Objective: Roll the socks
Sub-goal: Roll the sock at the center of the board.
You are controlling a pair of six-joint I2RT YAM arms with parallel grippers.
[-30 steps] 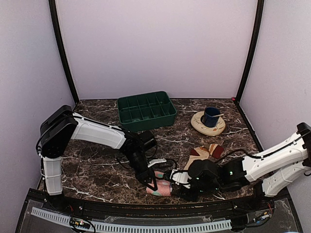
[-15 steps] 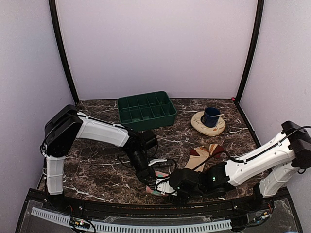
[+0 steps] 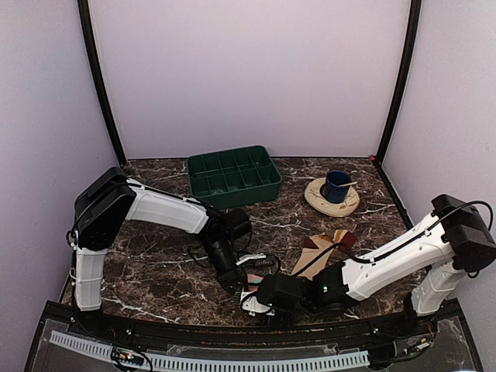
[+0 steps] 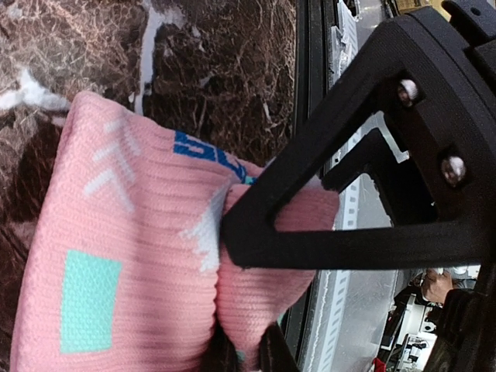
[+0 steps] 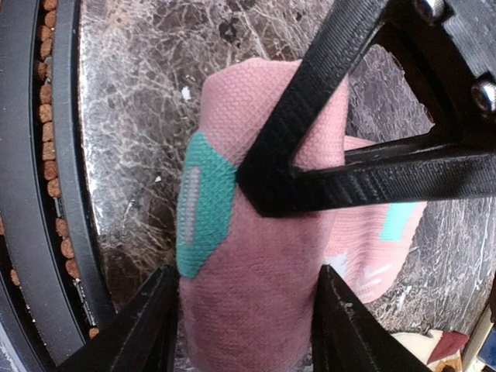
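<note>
- The pink sock point(image 4: 116, 271) is ribbed knit bunched into a thick, soft roll, with a teal square, white dashes and blue lettering. In the top view it lies low and centre, at the near edge of the table.
- The left gripper point(image 4: 244, 353) is pinched together on a fold of that roll, its tips sunk into the fabric.
- The right gripper point(image 5: 248, 318) has its jaws spread, one black finger on each side of the roll. Whether they press on it I cannot tell.
- Each wrist view is crossed by the other arm's black triangular finger frame, which hides part of the sock.
- The tan sock point(image 3: 325, 244) lies flat right of centre, with dark maroon ends, apart from both grippers.
- The table point(image 3: 155, 263) is dark, white-veined marble, glossy, with a black rail point(image 5: 39, 194) along its front.
- A green tray point(image 3: 232, 177) with compartments sits at upper centre.
- A blue cup point(image 3: 337, 186) stands on a cream saucer point(image 3: 318, 201) at upper right.
</note>
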